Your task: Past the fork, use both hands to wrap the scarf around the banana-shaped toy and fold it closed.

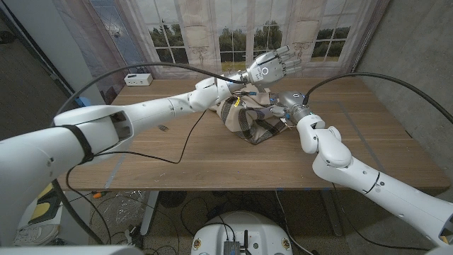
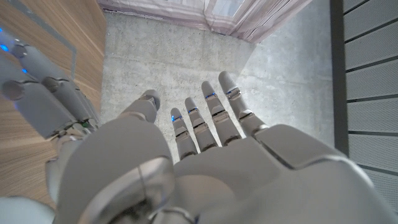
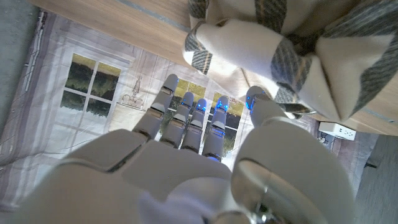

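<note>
Right arm (image 1: 368,177) partly hides scarf (image 1: 244,117).

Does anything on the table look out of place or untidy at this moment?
Yes. The scarf lies as a loose, crumpled bundle, not a tidy fold. The left hand is raised, fingers spread; the right hand is beside the bundle. I see no fork or banana toy.
</note>
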Controlling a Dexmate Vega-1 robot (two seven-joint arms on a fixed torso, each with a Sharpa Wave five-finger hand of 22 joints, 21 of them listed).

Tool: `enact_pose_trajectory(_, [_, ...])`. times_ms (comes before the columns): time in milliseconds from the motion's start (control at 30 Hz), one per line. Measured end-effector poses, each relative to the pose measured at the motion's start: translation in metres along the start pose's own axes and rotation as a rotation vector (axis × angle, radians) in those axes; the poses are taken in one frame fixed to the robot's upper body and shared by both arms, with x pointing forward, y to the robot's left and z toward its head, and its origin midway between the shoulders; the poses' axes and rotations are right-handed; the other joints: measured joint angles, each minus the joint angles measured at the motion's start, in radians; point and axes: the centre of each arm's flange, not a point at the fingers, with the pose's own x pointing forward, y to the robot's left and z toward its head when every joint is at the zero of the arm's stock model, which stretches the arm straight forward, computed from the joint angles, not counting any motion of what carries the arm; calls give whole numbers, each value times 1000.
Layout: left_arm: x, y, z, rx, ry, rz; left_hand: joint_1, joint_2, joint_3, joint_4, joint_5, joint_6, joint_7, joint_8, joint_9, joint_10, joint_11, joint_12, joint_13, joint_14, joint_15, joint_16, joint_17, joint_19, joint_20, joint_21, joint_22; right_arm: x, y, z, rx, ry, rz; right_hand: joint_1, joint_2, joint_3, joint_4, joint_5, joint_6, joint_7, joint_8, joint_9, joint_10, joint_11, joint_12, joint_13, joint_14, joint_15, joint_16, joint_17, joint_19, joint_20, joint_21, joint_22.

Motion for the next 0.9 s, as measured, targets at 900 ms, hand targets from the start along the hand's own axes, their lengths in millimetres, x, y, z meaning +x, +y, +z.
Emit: enact_pose_trajectory(900, [-44, 33, -24, -220, 474, -88, -32, -5, 14, -6, 3, 23, 12, 5, -5, 14, 18, 8, -14, -1, -1, 0, -19, -12, 23, -22, 3, 12, 0, -25, 279, 24, -73, -13, 27, -6, 10, 0, 14, 7, 0, -1, 11, 0, 0, -5, 0, 0, 12, 3, 7, 4, -8, 3])
